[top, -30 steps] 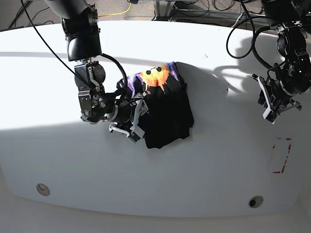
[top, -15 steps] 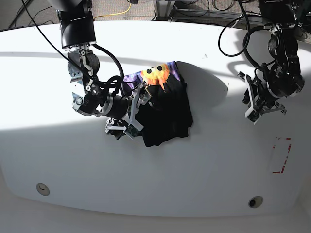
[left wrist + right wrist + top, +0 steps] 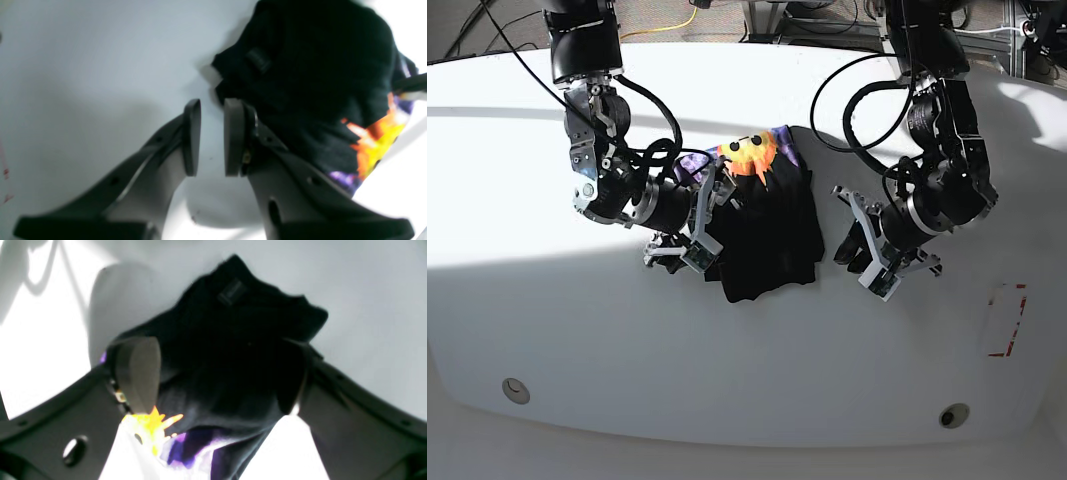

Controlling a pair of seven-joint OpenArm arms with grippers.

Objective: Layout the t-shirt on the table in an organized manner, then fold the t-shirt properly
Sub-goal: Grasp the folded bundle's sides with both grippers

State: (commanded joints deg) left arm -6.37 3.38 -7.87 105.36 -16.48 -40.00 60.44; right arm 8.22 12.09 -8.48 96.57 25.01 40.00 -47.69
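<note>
The t-shirt [image 3: 772, 235] lies bunched in a black heap at mid-table, with an orange-yellow sun print and purple patches [image 3: 749, 157] at its far end. My right gripper [image 3: 699, 228] is at the heap's left edge. In the right wrist view it [image 3: 217, 366] is wide open, with the black cloth [image 3: 233, 333] lying between and beyond the jaws, not pinched. My left gripper [image 3: 849, 245] is just right of the heap. In the left wrist view it [image 3: 212, 106] is open by a narrow gap and empty, over bare table [image 3: 83, 66], with the shirt [image 3: 317, 66] beside its right finger.
The white table [image 3: 577, 330] carries a red dashed rectangle [image 3: 1005, 320] at the right and two metal discs [image 3: 515, 390] [image 3: 953, 415] near the front edge. Cables and a floor strip lie beyond the far edge. A small dark label [image 3: 231, 292] sits on the cloth.
My left arm has swung from the table's far right to the shirt's right edge. My right gripper has shifted a little at the shirt's left edge. The shirt has kept its shape.
</note>
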